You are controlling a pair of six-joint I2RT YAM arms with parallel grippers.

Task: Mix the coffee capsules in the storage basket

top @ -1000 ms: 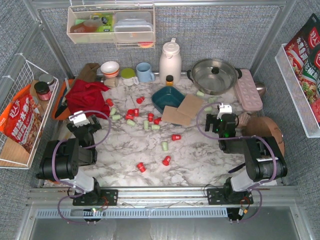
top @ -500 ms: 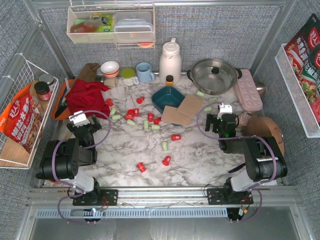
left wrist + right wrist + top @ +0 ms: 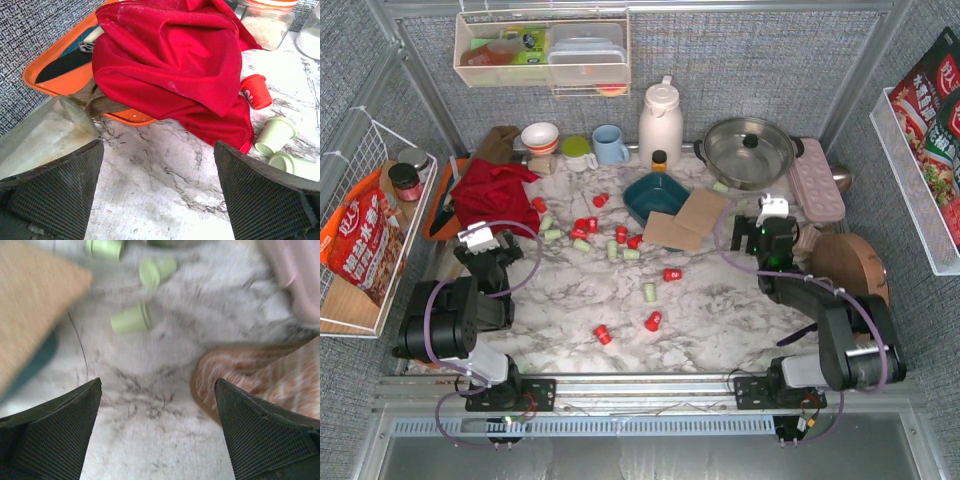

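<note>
Top external view: your coffee capsules [image 3: 672, 274] lie strewn across the marble table [image 3: 720, 310], none visibly in the storage basket [image 3: 642, 192] at the back, which is partly under a cardboard sheet [image 3: 695, 218]. Your left gripper [image 3: 157, 146] and right gripper [image 3: 156, 385] hang spread and empty, free to start gathering.

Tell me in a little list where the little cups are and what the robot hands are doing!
coffee capsules: red and green, scattered over the marble table
storage basket: back middle of the table, no capsules seen inside
left gripper: open, holding nothing, facing a red cloth
right gripper: open, holding nothing, green capsules just ahead
mixing: not yet begun
</note>
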